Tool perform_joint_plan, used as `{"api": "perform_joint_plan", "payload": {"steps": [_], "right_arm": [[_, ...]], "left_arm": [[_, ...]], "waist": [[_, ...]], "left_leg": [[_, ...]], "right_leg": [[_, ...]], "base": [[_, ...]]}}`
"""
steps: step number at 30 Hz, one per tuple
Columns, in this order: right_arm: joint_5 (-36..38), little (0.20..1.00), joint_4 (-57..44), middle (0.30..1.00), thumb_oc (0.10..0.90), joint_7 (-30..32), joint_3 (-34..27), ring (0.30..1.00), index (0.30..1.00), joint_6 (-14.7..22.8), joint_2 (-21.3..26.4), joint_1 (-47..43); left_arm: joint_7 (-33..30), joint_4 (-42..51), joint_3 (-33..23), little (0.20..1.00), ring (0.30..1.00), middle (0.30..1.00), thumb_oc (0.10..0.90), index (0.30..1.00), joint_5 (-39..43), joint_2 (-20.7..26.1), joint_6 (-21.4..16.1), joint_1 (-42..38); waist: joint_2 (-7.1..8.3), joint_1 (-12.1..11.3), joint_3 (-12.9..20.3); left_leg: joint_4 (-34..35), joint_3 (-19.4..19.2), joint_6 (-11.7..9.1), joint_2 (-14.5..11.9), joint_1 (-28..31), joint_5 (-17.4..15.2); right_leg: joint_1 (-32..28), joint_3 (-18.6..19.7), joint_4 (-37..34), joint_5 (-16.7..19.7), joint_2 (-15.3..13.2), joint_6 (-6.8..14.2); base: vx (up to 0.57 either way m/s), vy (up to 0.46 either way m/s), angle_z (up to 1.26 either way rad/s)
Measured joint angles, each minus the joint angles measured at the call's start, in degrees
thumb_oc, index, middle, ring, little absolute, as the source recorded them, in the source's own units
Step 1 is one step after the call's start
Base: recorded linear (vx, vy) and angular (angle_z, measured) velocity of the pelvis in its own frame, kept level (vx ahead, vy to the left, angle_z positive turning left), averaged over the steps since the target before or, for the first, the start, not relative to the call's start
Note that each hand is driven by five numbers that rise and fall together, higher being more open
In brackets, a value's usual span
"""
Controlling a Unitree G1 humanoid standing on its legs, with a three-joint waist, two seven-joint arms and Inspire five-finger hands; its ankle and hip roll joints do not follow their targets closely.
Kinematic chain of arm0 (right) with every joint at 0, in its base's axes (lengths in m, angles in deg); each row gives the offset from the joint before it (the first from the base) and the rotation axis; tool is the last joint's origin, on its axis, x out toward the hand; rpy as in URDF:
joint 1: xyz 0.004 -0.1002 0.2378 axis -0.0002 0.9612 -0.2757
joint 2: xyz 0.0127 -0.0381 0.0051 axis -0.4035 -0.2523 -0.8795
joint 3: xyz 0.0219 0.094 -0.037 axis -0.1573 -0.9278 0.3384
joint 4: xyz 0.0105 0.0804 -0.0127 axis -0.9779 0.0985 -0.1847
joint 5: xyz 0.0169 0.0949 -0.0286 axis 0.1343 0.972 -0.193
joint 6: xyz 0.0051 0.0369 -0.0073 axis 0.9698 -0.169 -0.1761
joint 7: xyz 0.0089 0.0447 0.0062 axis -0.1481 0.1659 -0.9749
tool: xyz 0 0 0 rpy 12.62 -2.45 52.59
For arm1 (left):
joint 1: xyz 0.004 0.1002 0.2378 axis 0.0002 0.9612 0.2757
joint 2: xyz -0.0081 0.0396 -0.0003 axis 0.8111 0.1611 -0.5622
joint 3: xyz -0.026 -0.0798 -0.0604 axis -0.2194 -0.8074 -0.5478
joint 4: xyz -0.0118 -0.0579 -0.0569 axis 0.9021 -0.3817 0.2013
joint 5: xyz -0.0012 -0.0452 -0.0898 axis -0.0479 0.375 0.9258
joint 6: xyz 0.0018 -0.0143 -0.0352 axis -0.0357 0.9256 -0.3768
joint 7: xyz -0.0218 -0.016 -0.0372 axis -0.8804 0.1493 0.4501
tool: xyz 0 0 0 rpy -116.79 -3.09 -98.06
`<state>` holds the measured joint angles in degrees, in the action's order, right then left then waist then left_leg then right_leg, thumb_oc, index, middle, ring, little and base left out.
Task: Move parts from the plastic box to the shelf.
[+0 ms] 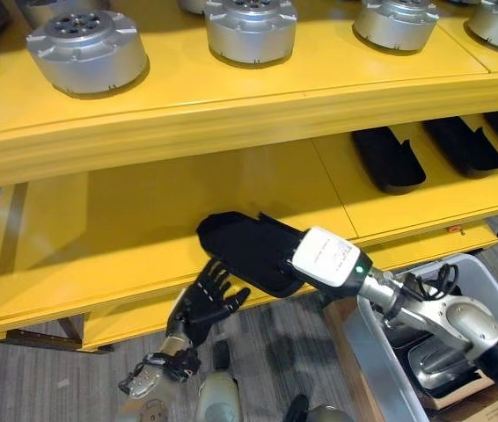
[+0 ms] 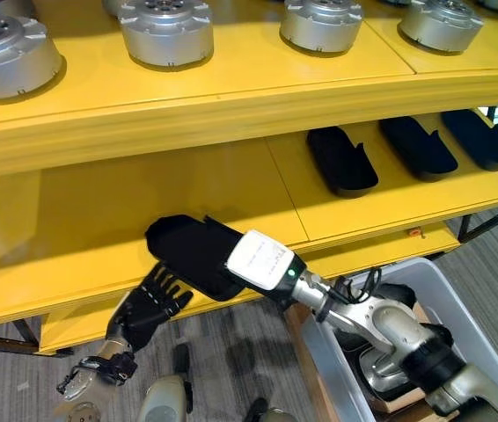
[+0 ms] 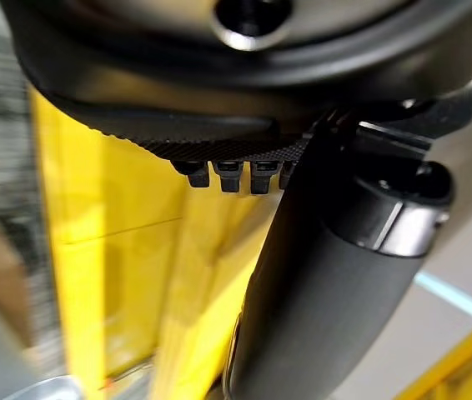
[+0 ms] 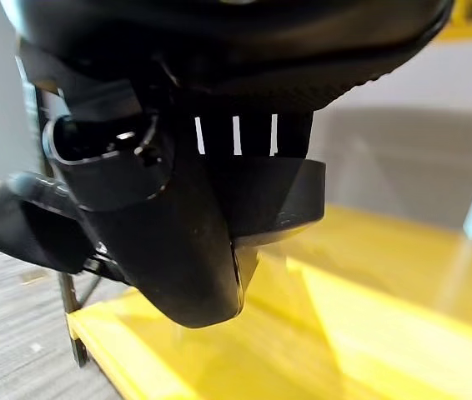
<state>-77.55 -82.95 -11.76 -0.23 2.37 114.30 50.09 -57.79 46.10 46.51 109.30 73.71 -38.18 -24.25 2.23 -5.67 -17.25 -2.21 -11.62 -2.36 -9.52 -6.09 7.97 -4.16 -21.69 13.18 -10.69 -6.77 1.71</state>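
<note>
Part (image 1: 247, 248) sits in the right hand (image 2: 258, 257), at the front edge of the lower shelf (image 1: 143, 237). It is a black, elongated tray-like piece. The right hand's fingers go under and behind it and are curled round it. The part's long axis runs obliquely, from the hand at the near right toward the far left, across the shelf edge; its far end lies over the shelf, its near end overhangs the front lip.

Left hand (image 1: 209, 303) is below the shelf edge, just under the part's near-left side, fingers spread and straight, holding nothing. The right hand is the nearer one and carries the load.

Three matching parts (image 1: 388, 158) lie further right on the same shelf, long axes pointing front to back. Judged from this, placement calls for turning the part to that alignment and pushing it deeper. Box (image 1: 460, 281) stands at the lower right.
</note>
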Motion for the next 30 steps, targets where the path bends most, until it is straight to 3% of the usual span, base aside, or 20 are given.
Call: {"api": "perform_joint_plan", "payload": {"steps": [3,6,9,16,23,30], "right_arm": [[2.5,0.3,1.0,0.3,0.4,-0.8,0.5,0.3,0.3,-3.4,-1.1,-0.7],[6.4,0.3,8.3,0.3,0.4,-0.9,0.5,0.3,0.3,-9.5,-6.6,-3.6],[8.8,0.3,11.8,0.3,0.4,-1.1,0.1,0.3,0.3,-14.1,-8.1,-4.8],[14.1,0.3,16.9,0.3,0.4,-0.3,-2.5,0.3,0.3,-22.8,-14.0,-4.6],[19.6,0.3,23.3,0.3,0.4,1.0,-4.7,0.3,0.3,-28.6,-17.3,-5.8],[20.6,0.3,32.0,0.3,0.4,1.5,-4.8,0.3,0.3,-31.8,-18.5,-14.0]], "left_arm": [[-0.5,0.2,0.8,1.0,1.0,1.0,0.9,1.0,-0.4,0.5,2.4,-1.8],[-0.7,1.2,0.6,1.0,1.0,1.0,0.9,1.0,-0.3,0.8,3.5,-2.3],[-1.4,3.2,-0.4,1.0,1.0,1.0,0.9,1.0,-0.3,1.7,3.8,-1.8],[-1.4,3.5,-2.1,1.0,1.0,1.0,0.9,1.0,-0.4,1.8,5.6,-1.3],[-1.5,3.5,-1.2,1.0,1.0,1.0,0.9,1.0,-0.4,1.7,6.4,-2.3],[-1.5,3.5,1.0,1.0,1.0,1.0,0.9,1.0,-0.4,1.7,7.2,-5.2]], "waist": [[0.53,-0.1,0.0],[0.5,-1.2,0.0],[0.36,-2.6,0.0],[-0.47,-2.5,0.0],[-2.94,-2.7,-0.1],[-4.77,-4.0,-1.0]], "left_leg": [[0.4,0.1,0.1,1.5,0.4,0.2],[0.7,1.0,0.6,2.7,1.4,0.2],[0.8,1.6,0.8,2.7,1.4,0.3],[1.7,2.5,0.8,2.9,1.3,1.3],[1.6,3.3,0.7,2.8,1.2,1.6],[1.2,4.4,0.1,2.6,-0.7,2.7]], "right_leg": [[-0.6,0.2,-1.0,0.6,-0.8,1.1],[-2.5,-0.5,-2.3,1.1,-1.5,2.2],[-2.4,-1.1,-2.0,0.9,-1.8,2.4],[-2.4,-1.7,-1.0,0.7,-1.5,2.2],[-2.2,-2.3,0.5,-0.2,-1.5,1.9],[1.9,-2.5,7.2,-3.5,-2.5,0.9]], "base": [[0.02,-0.009,0.08],[0.01,-0.021,0.18],[-0.01,-0.021,0.13],[0.0,-0.025,0.05],[0.0,-0.016,0.05],[-0.04,-0.013,0.05]]}}
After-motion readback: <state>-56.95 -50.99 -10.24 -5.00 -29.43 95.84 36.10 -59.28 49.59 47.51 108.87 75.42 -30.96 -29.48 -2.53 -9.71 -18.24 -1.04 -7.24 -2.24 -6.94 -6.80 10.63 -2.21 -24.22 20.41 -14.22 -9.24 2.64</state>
